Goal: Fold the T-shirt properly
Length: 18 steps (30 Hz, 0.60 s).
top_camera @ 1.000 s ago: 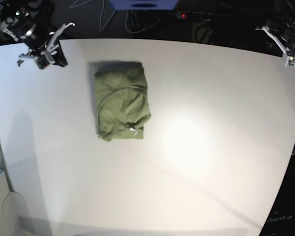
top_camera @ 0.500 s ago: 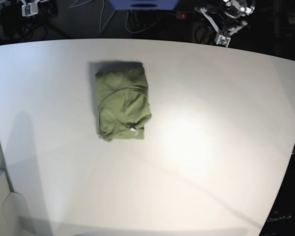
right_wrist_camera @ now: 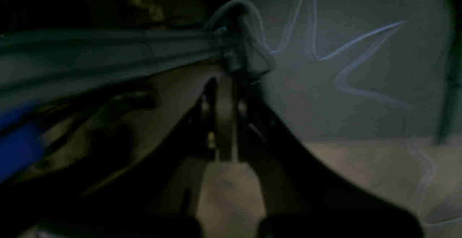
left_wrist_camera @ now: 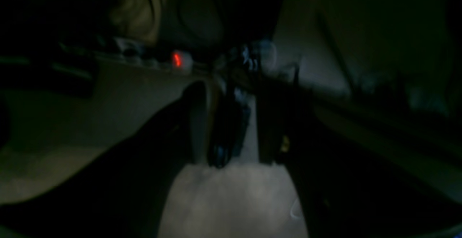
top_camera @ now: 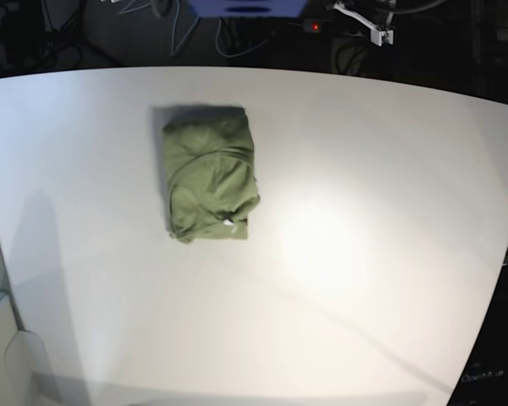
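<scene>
The olive-green T-shirt lies folded into a compact rectangle on the white table, left of centre toward the far edge, with its small white tag at the near edge. Neither gripper touches it. My left gripper hangs past the table's far edge. In the dark left wrist view my left gripper has its jaws apart, nothing between them. In the right wrist view my right gripper shows its fingers close together and empty, over the floor. The T-shirt is out of both wrist views.
Beyond the far table edge lie dark clutter, cables, a red indicator light and a blue object. The table's right edge slants inward toward the near side.
Both arms have drawn back off the table past its far edge. The right arm left the far-left corner, and the left arm swung from the far right toward top centre. The T-shirt has not moved.
</scene>
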Motion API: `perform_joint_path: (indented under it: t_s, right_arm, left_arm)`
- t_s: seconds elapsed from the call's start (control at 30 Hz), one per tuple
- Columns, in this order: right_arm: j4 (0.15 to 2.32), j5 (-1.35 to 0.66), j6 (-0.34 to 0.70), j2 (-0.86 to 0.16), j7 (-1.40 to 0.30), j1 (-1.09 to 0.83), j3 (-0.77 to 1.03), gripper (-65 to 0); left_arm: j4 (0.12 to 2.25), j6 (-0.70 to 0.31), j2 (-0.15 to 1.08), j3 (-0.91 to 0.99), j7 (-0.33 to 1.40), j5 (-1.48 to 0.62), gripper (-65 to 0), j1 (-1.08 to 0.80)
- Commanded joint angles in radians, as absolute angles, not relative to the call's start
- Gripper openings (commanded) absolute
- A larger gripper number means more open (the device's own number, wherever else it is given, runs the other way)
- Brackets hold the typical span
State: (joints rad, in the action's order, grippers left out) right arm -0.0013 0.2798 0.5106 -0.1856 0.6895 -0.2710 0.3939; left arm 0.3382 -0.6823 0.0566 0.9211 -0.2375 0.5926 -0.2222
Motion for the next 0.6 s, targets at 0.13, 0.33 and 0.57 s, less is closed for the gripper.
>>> perform_joint_path:
  t_s: [0.13,0.33,0.57]
  right_arm:
    - [0.0,0.348,0.239,-0.214,0.622,-0.196,0.387,-64.6]
    - [0.096,0.401,0.035,-0.162,0.285,-0.165,0.349,-64.1]
    - [0.012,0.401,0.018,-0.15,0.246,-0.097,0.321,-58.8]
  left_arm:
    - [0.064,-0.392,0.104,0.857,-0.323,0.769,-42.5,-0.143]
    - [0.002,-0.074,0.096,0.832,-0.173,0.851,-42.5,-0.065]
    - [0.01,-0.064,0.068,0.834,-0.035,0.849,-42.3,-0.022]
